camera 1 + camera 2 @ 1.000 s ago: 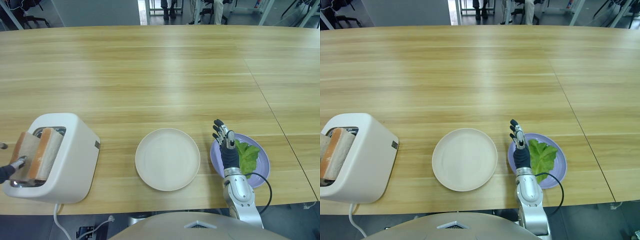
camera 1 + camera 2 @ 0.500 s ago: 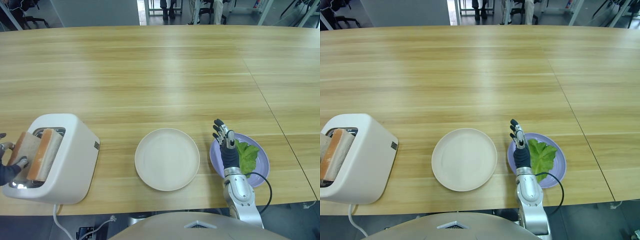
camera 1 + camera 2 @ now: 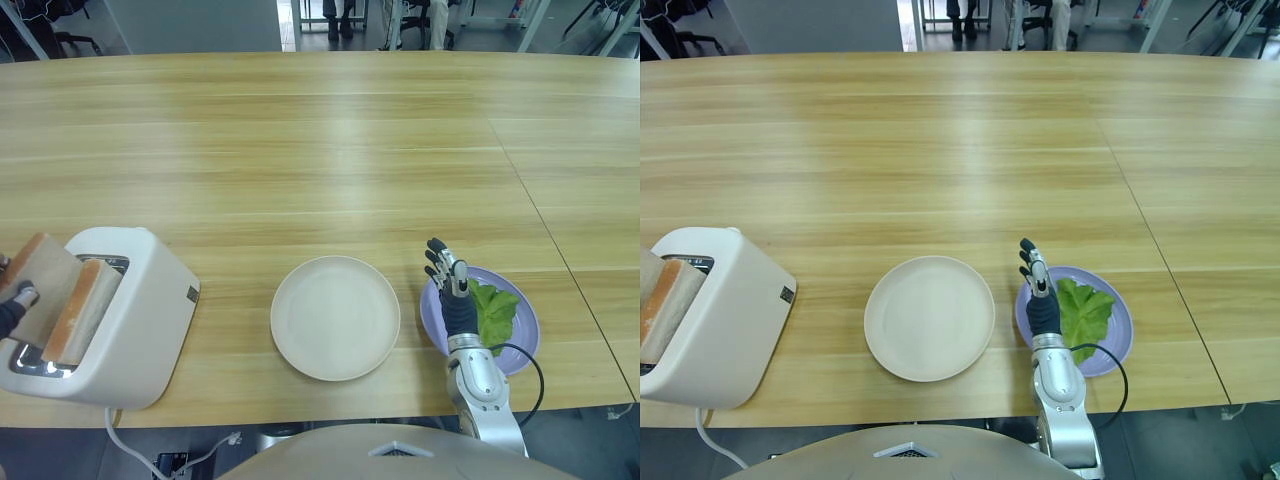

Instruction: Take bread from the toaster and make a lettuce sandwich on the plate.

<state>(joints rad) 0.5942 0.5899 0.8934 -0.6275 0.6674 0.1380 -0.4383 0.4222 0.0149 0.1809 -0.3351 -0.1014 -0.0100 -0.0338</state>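
A white toaster stands at the table's near left. One bread slice sits in its slot. A second bread slice is raised and tilted left above the toaster, with my left hand shut on it at the view's left edge. The cream plate lies bare in the near middle. A green lettuce leaf rests on a purple plate to its right. My right hand stands at that plate's left rim, fingers straight and holding nothing.
The toaster's white cord hangs off the front edge of the wooden table. A black cable loops from my right wrist over the purple plate. The far half of the table is bare wood.
My left hand has closed on the left bread slice and lifted it up and to the left, partly out of the toaster. The right hand has stayed still.
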